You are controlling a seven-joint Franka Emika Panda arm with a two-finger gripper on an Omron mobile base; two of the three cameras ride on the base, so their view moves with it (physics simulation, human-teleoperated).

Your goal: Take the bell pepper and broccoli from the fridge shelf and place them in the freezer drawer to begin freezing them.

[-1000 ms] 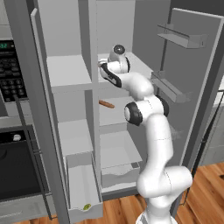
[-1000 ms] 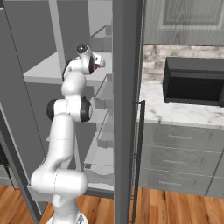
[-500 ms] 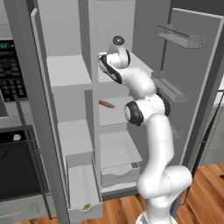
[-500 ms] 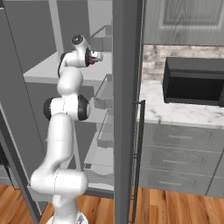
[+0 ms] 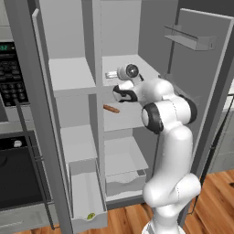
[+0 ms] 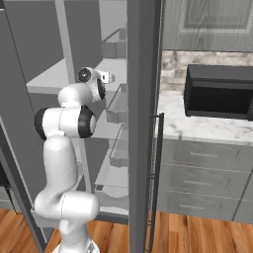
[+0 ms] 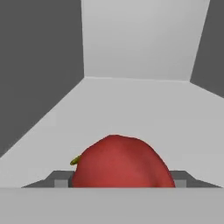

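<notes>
Red bell pepper is seen clamped in the claw, directly between the finger tips, just above the fridge shelf. Freezer drawer lies well below that shelf, left column, broccoli already inside.

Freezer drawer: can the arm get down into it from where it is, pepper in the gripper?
Probably yes. The freezer drawer stands pulled out and open on top, with only the broccoli at its front end. The gripper looks shut on the bell pepper at the fridge shelf.
</notes>
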